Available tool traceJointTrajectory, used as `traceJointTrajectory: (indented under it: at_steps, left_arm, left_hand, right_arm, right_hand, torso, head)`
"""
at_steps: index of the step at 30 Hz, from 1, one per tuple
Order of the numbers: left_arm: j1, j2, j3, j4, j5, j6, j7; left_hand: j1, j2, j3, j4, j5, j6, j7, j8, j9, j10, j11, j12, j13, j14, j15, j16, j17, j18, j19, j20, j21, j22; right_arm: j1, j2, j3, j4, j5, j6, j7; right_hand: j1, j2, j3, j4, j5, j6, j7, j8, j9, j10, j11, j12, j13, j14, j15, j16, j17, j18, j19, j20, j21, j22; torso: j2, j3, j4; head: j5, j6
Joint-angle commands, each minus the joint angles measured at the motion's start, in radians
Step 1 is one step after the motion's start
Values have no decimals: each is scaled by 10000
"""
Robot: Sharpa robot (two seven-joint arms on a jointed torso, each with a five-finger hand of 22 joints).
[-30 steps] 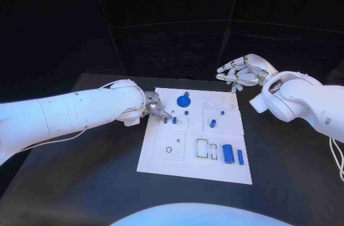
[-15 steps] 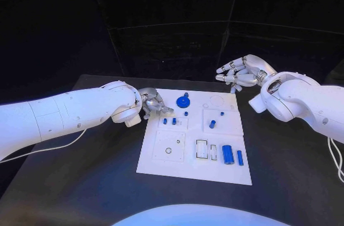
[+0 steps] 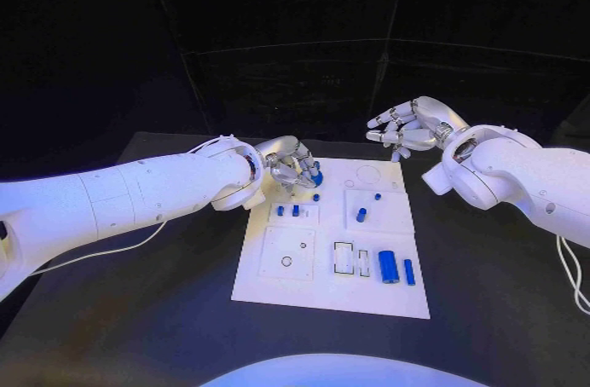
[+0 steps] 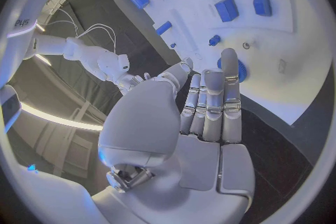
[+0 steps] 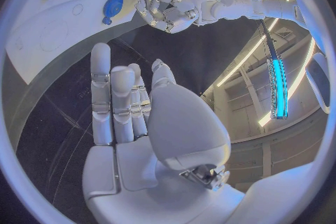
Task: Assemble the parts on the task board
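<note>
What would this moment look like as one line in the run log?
left hand: open, over blue disc | right hand: open, off task board | parts: loose

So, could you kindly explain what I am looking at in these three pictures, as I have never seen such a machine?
It is a robot with two white arms, each ending in a silver hand. One picture looks down from its head; the two round ones come from cameras at its wrists. On the black table lies a white task board bearing small blue parts, among them a round blue disc and a blue cylinder. The left hand hovers over the disc, its fingers stretched out, holding nothing. The right hand hangs beyond the board's far edge, also holding nothing.
</note>
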Motion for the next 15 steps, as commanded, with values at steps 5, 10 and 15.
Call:
traceJointTrajectory:
  at_steps: [5, 10, 15]
  left_arm:
    - [-3, 625, -2, -550, -2979, 1, 258]
    - [-23, 961, -113, -817, -3793, 232, 39]
    - [-68, 1199, -215, -1068, -4276, 440, -114]
  left_hand:
    - [-474, -493, -421, 126, -719, 285, -39, -336, -317, -75, 17, -194, -381, 492, -4, 658, 404, 60, 310, 15, 46, -22]
    - [-314, -480, -693, 21, -727, 564, -143, -520, -484, 0, -71, -263, -584, 1154, -93, 1607, 1257, 67, 704, -78, 264, 65]
    - [-81, -356, -759, -129, -714, 837, -205, -775, -680, 192, -123, -393, -851, 1800, -167, 2654, 2281, -175, 1496, -154, 1720, 1378]
  right_arm:
    - [22, 48, 6, 11, -119, -40, 44]
    - [22, 68, 6, 17, -151, -80, 50]
    - [22, 96, 6, 23, -179, -95, 58]
  right_hand:
    - [92, 38, 15, -46, 51, -34, -7, 45, 6, -50, 10, 10, -13, -34, 19, -52, 4, 205, 34, 16, -40, -18]
    - [117, 36, 13, -49, 93, -72, 1, 34, -1, -66, 15, 2, -27, -37, 21, -59, 12, 205, 36, 17, -50, -22]
    - [121, 38, 13, -49, 105, -78, 2, 33, -2, -68, 16, 1, -30, -37, 21, -59, 15, 205, 37, 17, -52, -23]
  torso:
    - [2, 0, -6]
    - [3, 3, 10]
    - [11, -8, 11]
  head:
    - [-92, 31]
    - [-104, 32]
    - [-107, 21]
